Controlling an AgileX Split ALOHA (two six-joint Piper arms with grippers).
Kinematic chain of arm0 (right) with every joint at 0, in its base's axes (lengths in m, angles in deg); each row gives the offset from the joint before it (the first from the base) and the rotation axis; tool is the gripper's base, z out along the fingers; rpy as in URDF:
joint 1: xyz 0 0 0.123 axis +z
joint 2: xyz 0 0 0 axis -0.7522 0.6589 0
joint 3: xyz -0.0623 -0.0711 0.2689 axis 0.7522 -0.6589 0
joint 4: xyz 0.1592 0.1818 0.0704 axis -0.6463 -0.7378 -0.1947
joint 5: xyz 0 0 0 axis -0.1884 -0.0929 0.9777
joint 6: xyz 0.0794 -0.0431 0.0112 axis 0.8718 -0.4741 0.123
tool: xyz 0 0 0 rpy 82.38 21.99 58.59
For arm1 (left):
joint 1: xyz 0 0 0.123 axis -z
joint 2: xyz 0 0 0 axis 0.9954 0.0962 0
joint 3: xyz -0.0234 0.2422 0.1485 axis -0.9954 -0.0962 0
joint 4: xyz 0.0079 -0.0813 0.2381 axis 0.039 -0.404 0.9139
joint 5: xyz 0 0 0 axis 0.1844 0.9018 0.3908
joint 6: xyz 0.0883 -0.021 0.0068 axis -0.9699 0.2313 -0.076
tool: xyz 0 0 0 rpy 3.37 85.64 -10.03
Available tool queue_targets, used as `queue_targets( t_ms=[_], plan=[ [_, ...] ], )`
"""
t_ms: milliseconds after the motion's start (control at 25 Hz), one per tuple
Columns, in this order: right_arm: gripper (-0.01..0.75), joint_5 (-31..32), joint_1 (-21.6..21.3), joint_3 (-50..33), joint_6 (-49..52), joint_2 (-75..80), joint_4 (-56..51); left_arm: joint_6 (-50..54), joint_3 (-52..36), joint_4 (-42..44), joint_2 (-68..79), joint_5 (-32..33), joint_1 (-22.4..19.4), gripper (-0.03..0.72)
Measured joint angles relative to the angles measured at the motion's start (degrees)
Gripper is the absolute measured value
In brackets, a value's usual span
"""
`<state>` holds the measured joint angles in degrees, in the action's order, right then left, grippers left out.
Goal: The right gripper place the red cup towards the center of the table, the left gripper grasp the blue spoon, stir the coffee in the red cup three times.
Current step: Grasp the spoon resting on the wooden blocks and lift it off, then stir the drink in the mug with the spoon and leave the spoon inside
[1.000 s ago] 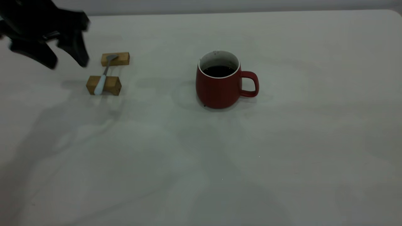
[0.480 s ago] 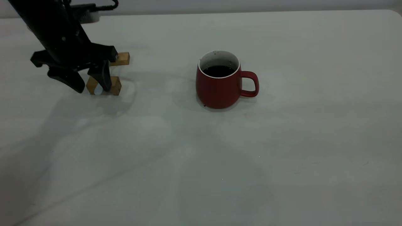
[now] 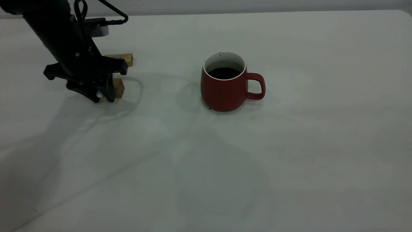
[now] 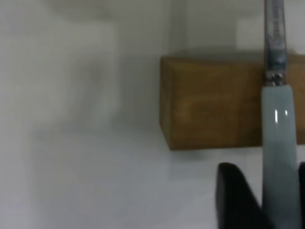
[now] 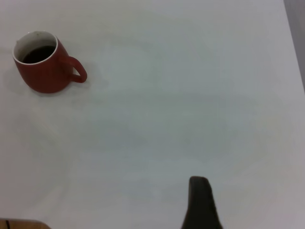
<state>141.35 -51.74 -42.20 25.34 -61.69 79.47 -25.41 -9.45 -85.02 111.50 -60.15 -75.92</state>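
The red cup [image 3: 225,87] stands upright near the middle of the table [image 3: 289,145], handle to the right, with dark coffee [image 3: 224,72] inside. The blue spoon [image 4: 279,143] lies across two tan wooden blocks. In the exterior view only its pale tip [image 3: 99,94] shows. My left gripper [image 3: 101,93] is down at the near block, closing on the spoon's handle; in the left wrist view the gripper [image 4: 267,181] has a black finger [image 4: 236,200] against the handle. My right gripper [image 5: 200,200] hangs far from the cup [image 5: 45,71], out of the exterior view.
The near wooden block [image 3: 118,87] and the far block [image 3: 124,58] sit at the left of the table, partly behind the left arm. The block [image 4: 209,102] shows in the left wrist view under the spoon's metal neck [image 4: 275,38].
My left gripper came in from the upper left, dropped over the near block and is now drawing its fingers together on the spoon handle. The cup has not moved.
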Motion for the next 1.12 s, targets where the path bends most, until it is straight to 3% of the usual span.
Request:
queue_targets(
  t_ms=[120,200,360,480,680,920,1120],
  plan=[
    [0.587,0.0,0.0,0.0,0.0,0.0,0.0,0.6,0.8,0.0,0.0,0.5,0.0,0.152],
    [0.587,0.0,0.0,0.0,0.0,0.0,0.0,2.1,3.1,0.0,0.0,4.0,0.0,0.154],
    [0.586,0.0,0.0,0.0,0.0,0.0,0.0,7.3,11.8,-3.5,-0.4,17.5,0.0,0.154],
    [0.586,0.0,0.0,0.0,0.0,0.0,0.0,13.7,19.0,-13.1,-1.0,29.2,0.1,0.154],
    [0.586,0.0,0.0,0.0,0.0,0.0,0.0,30.5,25.3,-38.9,-1.3,44.2,0.2,0.154],
    [0.586,0.0,0.0,0.0,0.0,0.0,0.0,40.1,26.3,-67.7,-1.3,48.6,2.5,0.154],
    [0.586,0.0,0.0,0.0,0.0,0.0,0.0,41.7,26.3,-76.6,-0.3,48.6,4.8,0.154]
  ],
)
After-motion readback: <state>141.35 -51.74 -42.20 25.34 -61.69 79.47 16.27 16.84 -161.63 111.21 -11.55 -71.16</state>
